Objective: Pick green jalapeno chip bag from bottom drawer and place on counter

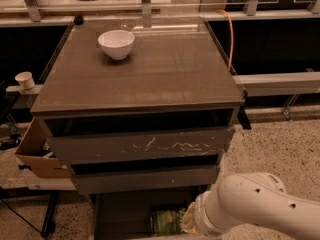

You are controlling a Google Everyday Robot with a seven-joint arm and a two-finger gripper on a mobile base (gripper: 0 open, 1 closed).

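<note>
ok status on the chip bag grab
Gripper down at open bottom drawer, just right of green jalapeno chip bag. Bag lies in drawer, not lifted. White bowl on counter, back left.
</note>
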